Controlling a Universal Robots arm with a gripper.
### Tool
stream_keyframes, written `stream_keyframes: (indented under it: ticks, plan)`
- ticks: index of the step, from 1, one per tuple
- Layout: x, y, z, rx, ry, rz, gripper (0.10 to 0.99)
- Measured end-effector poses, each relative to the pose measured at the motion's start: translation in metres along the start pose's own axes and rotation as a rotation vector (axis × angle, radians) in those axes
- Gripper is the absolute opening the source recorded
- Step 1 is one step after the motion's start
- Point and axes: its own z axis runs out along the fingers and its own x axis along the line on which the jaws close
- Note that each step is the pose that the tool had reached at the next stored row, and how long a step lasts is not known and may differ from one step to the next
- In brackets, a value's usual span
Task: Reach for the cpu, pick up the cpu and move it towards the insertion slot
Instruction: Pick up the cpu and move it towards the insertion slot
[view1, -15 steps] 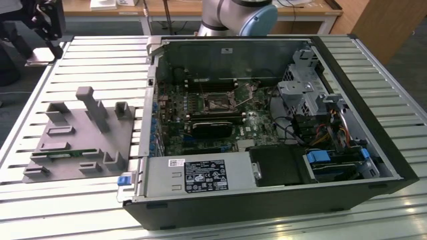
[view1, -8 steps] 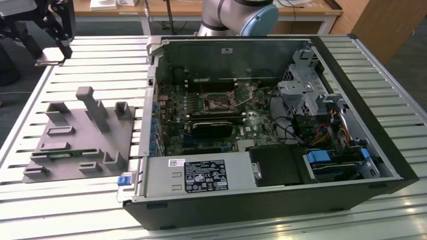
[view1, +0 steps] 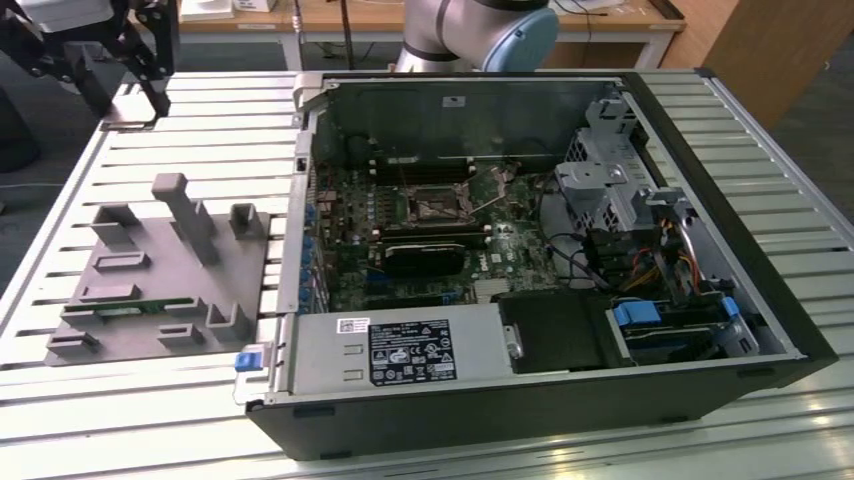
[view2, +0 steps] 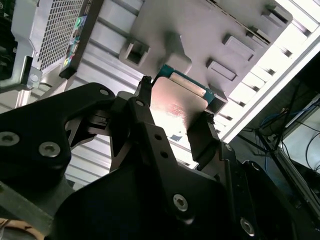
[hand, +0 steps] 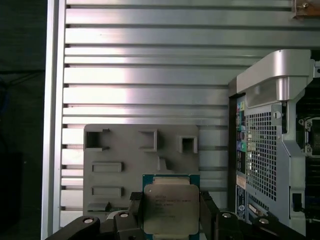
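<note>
Bare bench (view1: 214, 115) lies beside the grey fixture's upright posts (view1: 174, 205). The case wall (view1: 304, 180) stands between it and the insertion slot (view1: 434, 205), open above.

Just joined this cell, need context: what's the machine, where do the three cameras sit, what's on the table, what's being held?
It is one robot arm with a two-fingered gripper. The exterior view comes from a camera off the arm and looks over a slatted metal table. On the table are an open computer case and, at that view's left, a grey fixture. Inside the case is the insertion slot, a square socket on the green board. Both wrist views come from cameras riding on the arm and look past the gripper. In them it is shut on the cpu, a small silvery square chip. The gripper is outside the case, on the fixture's side.
</note>
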Motion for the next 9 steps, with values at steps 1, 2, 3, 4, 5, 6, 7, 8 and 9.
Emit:
stream_keyframes:
  ticks: [1,2,3,4,5,6,7,8,9]
  plan:
    - [-0.0028,0.0,0.0002,0.0,-0.0001,0.0,0.541]
    - [-0.0052,0.0,0.0005,0.0,-0.0002,0.001,0.541]
    - [-0.0076,0.0001,0.0007,0.0,-0.0002,0.001,0.541]
    - [-0.0103,0.0001,0.0008,0.0,0.0,0.001,0.541]
    - [-0.0126,0.0001,0.0011,0.0,-0.0001,0.001,0.541]
    - [-0.0148,0.0001,0.0013,0.0,-0.0001,0.002,0.541]
    - [-0.0169,0.0001,0.0013,0.0,0.0,0.002,0.541]
    - [-0.0185,0.0001,0.0015,0.001,-0.0006,0.003,0.541]
    - [-0.0207,0.0001,0.0018,0.001,-0.0008,0.003,0.541]
